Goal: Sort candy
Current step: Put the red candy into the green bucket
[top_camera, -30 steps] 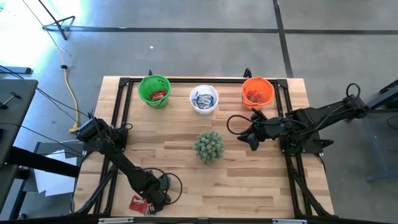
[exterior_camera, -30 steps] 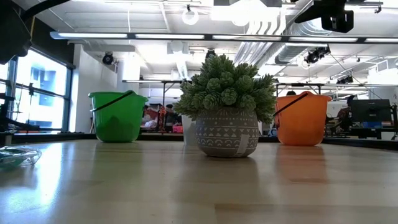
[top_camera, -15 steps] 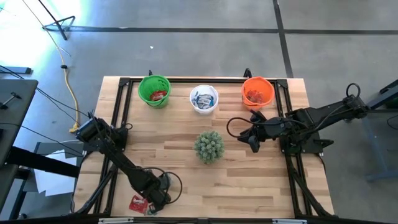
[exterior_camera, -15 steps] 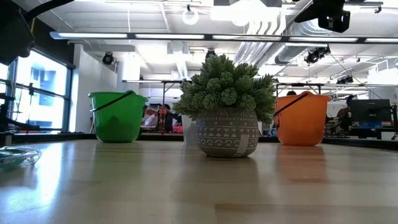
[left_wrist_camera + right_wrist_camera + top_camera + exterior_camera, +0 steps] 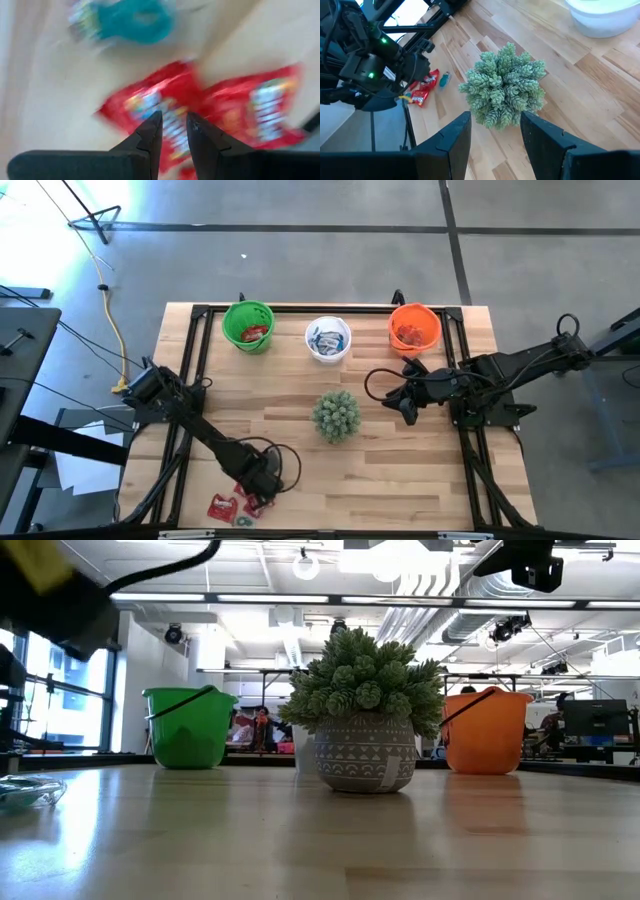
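Note:
Near the table's front left edge lie three red candies (image 5: 222, 506) (image 5: 243, 502) and a teal-wrapped one (image 5: 243, 520). My left gripper (image 5: 252, 492) points down just over them. Its fingers stand a narrow gap apart (image 5: 173, 117), and the middle red candy (image 5: 150, 105) shows through the gap with nothing between the tips. The teal candy (image 5: 25, 790) shows at the low view's left edge. My right gripper (image 5: 403, 405) hangs open (image 5: 495, 127) above the table, right of the plant. Green (image 5: 248, 326), white (image 5: 328, 340) and orange (image 5: 414, 328) cups at the far edge hold sorted candy.
A spiky green plant in a patterned pot (image 5: 336, 415) stands mid-table between the two arms. Black frame rails run along the table's left (image 5: 190, 370) and right (image 5: 465, 440) sides. Bare wood lies between the plant and the front edge.
My left gripper has swung a short way toward the table's far side. A second red candy and the teal one now show where it stood. The gap between its fingers is unchanged.

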